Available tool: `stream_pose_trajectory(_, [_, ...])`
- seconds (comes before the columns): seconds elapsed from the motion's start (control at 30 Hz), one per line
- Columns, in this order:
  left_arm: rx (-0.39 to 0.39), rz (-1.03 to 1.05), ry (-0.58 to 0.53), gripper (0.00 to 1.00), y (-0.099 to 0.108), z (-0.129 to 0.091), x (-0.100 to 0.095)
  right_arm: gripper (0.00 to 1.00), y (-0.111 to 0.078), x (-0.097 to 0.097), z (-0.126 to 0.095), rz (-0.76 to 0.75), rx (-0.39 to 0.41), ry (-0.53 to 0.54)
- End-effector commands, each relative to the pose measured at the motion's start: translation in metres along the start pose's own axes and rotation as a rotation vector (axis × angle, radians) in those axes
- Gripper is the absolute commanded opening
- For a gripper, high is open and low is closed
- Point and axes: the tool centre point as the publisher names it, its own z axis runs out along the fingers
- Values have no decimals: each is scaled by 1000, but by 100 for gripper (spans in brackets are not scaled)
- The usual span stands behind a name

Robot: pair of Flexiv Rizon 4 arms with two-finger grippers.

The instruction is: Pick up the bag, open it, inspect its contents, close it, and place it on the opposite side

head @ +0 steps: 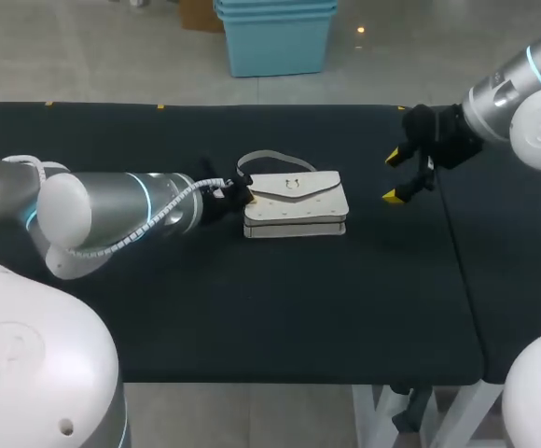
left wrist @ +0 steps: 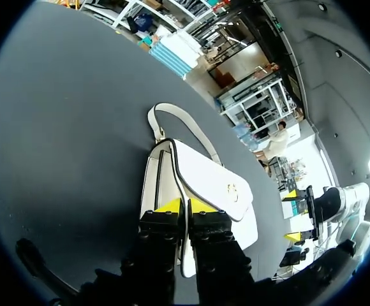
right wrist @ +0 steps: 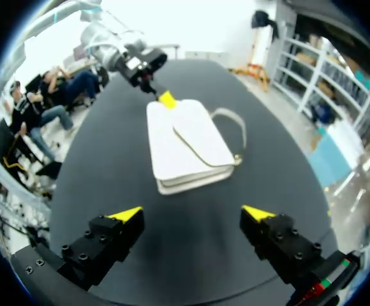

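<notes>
A white flap handbag [head: 294, 203] of smooth, leather-like material lies flat near the middle of the black table [head: 252, 308], its pointed envelope flap facing up and edged with a thin dark line. It has a small gold-coloured metal emblem [head: 292, 183] at the centre of the flap; it shows again in the left wrist view [left wrist: 233, 190], but it is too small to make out any letters. A white shoulder strap [head: 261, 159] loops out from the handbag's far left corner and rests on the table. The left claw [head: 241, 193] is at the handbag's left end. In its own wrist view [left wrist: 185, 205] the two yellow tips stand almost together, pinched on a thin edge of the handbag's end panel, with the rest of the handbag [left wrist: 204, 178] stretching straight ahead of the fingers and the strap [left wrist: 178, 118] beyond it. The right claw [head: 394, 176] hangs above the table to the right of the handbag, well apart from it. Its yellow tips are spread wide and nothing is between them [right wrist: 192, 213]. From that wrist, the handbag [right wrist: 182, 143] lies ahead of the parted fingers, with the left claw [right wrist: 162, 95] touching its far end and the strap [right wrist: 236, 131] curling off to one side.
</notes>
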Motion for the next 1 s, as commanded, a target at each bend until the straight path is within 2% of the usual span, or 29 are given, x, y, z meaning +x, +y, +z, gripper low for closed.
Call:
stream_pose_trajectory(0.03, [-667, -8, 316, 0, -4, 7, -3, 100, 0, -1, 1, 1, 2, 0])
stream_pose_trajectory(0.37, [-745, -3, 351, 0, -11, 16, 4, 100, 0, -1, 1, 1, 2, 0])
stream_pose_trajectory(0.73, [-758, -21, 356, 0, -13, 26, 11, 100, 0, -1, 1, 1, 2, 0])
stream_pose_trajectory(0.77, [-759, -22, 357, 12, -14, 27, 10, 100, 0, -1, 1, 1, 2, 0])
stream_pose_trajectory(0.83, [-757, -27, 353, 43, -15, 27, 8, 100, 0, -1, 1, 1, 2, 0])
stream_pose_trajectory(0.87, [-754, -30, 351, 71, -17, 26, 7, 100, 0, -1, 1, 1, 2, 0])
stream_pose_trajectory(0.93, [-738, -38, 345, 98, -20, 22, 4, 100, 0, -1, 1, 1, 2, 0])
stream_pose_trajectory(1.0, [-719, -47, 345, 100, -25, 17, 0, 100, 0, -1, 1, 1, 2, 0])
